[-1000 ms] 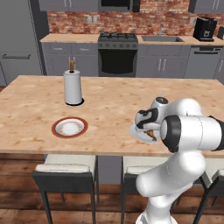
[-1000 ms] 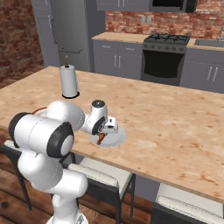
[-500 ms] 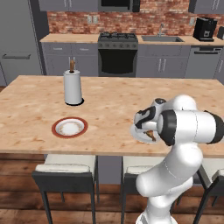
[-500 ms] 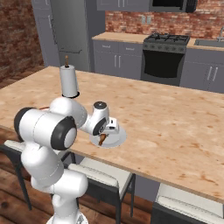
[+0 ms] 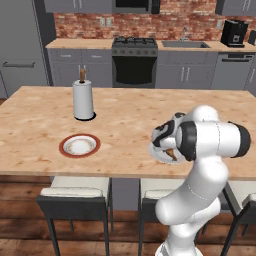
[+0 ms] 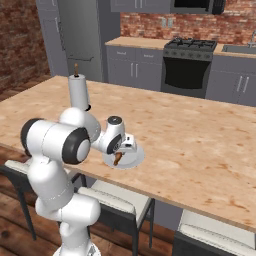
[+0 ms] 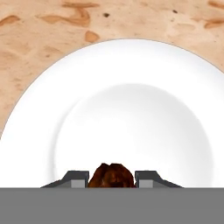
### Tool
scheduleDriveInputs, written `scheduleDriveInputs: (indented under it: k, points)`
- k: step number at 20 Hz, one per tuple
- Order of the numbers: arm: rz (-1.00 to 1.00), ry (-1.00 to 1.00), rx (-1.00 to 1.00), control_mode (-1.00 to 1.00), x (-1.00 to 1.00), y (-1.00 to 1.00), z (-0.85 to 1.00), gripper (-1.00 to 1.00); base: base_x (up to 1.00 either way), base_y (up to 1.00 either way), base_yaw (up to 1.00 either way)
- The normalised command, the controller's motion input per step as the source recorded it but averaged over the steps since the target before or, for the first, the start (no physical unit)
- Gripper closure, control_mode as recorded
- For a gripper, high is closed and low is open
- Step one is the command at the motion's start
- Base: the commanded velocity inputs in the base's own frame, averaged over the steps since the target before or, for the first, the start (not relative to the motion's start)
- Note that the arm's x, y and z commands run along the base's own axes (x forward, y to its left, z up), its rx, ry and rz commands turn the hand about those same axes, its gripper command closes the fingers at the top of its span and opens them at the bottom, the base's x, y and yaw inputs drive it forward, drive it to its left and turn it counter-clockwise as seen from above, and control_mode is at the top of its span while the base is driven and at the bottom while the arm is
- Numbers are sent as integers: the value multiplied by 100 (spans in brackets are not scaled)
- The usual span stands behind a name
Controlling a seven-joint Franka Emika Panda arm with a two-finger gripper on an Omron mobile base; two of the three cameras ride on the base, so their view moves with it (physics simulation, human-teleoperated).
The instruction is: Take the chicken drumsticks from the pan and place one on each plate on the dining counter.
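gripper: I have the two-finger gripper (image 7: 112, 178) clamped on a golden-brown roasted chicken drumstick (image 7: 111, 176); the dark fingertips (image 7: 76, 178) sit tight on both sides of the meaty end.
drumstick: hangs over the well of the small round white pale-rimmed plate (image 7: 131, 109), near the front edge of the light wood-grain dining counter (image 5: 125, 125). In the right base view the brown piece (image 6: 117, 159) points down at the plate (image 6: 131, 159); I can't tell if it touches yet.
why held so: my read is that the hand is centred over the plate so the piece drops into the well, not onto the rim.
other plate: the white plate with the red-orange rim (image 5: 79, 145) sits further left along the same front edge, nothing on it.
clutter: white paper-towel roll on a dark base (image 5: 83, 100) behind the red-rimmed plate, well apart from my arm.
step: placing the first drumstick; I judge release is next.
risk: a tapered piece could roll off if let go too high.
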Motion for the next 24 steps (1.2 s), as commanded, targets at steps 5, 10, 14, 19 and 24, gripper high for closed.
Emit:
scheduleDriveInputs:
  k: [5,10,14,19,24]
  points:
    - [0,0,-1,-100,17,0,-7,100,0,0,0]
    - [0,0,0,-100,10,-1,-10,100,0,0,0]
    - [0,0,0,-100,4,0,-15,100,0,0,0]
    - [0,0,0,-100,11,-1,-9,100,0,0,0]
    - [0,0,0,-100,14,-4,-6,100,0,0,0]
